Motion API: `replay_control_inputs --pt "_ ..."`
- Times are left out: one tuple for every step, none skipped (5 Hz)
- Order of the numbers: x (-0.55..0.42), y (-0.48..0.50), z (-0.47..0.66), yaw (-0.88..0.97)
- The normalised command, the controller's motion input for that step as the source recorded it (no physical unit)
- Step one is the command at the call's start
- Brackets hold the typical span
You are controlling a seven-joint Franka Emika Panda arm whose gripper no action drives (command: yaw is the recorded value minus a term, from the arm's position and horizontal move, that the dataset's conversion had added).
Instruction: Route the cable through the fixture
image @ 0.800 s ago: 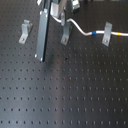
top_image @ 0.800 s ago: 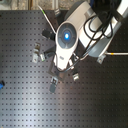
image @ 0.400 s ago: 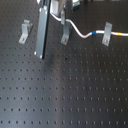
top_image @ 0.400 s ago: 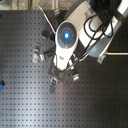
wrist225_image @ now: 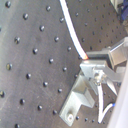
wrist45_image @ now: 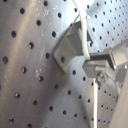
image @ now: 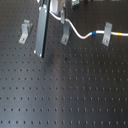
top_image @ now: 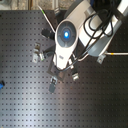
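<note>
The cable (image: 79, 35) is a thin white cord with a blue band (image: 93, 34) and a yellow section (image: 118, 34). It passes the right metal clip (image: 106, 34) and rises beside the middle clip (image: 64, 36) to my gripper (image: 59, 14) at the first exterior view's top. In both wrist views the fingers (wrist225_image: 95, 67) appear shut on the cable (wrist225_image: 70, 31) just above a clip (wrist225_image: 79, 101). The first wrist view shows the same clip (wrist45_image: 70, 45) with the cord (wrist45_image: 83, 27) running past it. The arm (top_image: 65, 37) hides the gripper in the second exterior view.
A black perforated board (image: 75, 95) carries everything. A third clip (image: 24, 31) stands at the first exterior view's left. A long grey bar (image: 40, 32) hangs from the gripper to just above the board. A small blue object (top_image: 1, 85) lies at the second exterior view's left edge.
The gripper and its grey bar have risen slightly, taking the cable's held end with them. The clips have not moved.
</note>
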Motion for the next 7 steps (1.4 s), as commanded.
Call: replay_control_inputs --pt "-0.123 -0.202 -0.16 0.0" --pt "-0.221 -0.307 -0.25 -0.02" --pt "-0.175 0.079 -0.17 0.0" --pt "0.34 0.446 -0.15 0.09" --pt "0.498 0.348 0.0 0.29" --pt "0.024 -0.051 0.0 -0.03" --pt "-0.232 -0.248 0.0 -0.47"
